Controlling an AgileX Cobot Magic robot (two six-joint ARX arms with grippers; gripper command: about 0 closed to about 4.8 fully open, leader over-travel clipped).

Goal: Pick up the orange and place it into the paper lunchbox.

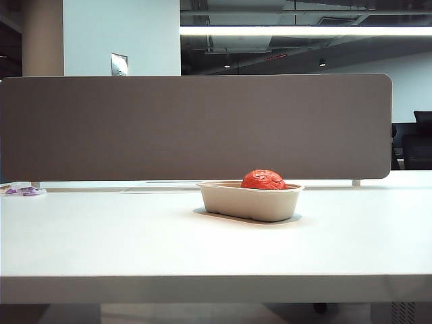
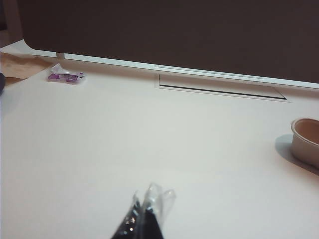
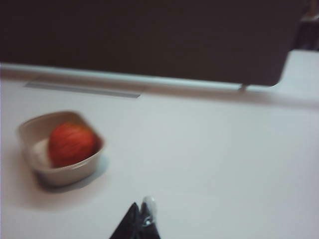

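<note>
In the exterior view, the front edge of the wide white table (image 1: 135,256) runs along the lower part of the frame, and no arm appears in this view. A little right of the centre stands the shallow oblong beige pulp-paper lunchbox (image 1: 251,201) with rounded corners and a rolled rim. The red-orange ball with bumpy, glossy skin, the orange (image 1: 263,179), sits inside it, and its top rises above the rim. At the far left edge of the frame, near the back of the table, lies a small purple and clear packet (image 1: 23,191). Behind the table a long grey-brown partition panel (image 1: 196,125) fills the middle of the frame, and above it a bright ceiling light strip (image 1: 304,31) crosses the upper right.

In the left wrist view, the left gripper (image 2: 147,211) shows at the lower centre of the frame; its dark fingers with clear tips are pressed together and hold nothing, above bare table. The packet (image 2: 65,76) lies in the upper left, and one end of the lunchbox (image 2: 305,141) shows at the right edge.

In the right wrist view, which is blurred, the right gripper (image 3: 142,219) stands at the lower centre, closed and empty. The lunchbox (image 3: 65,172) with the orange (image 3: 71,143) inside is at the middle left, apart from the gripper.
</note>
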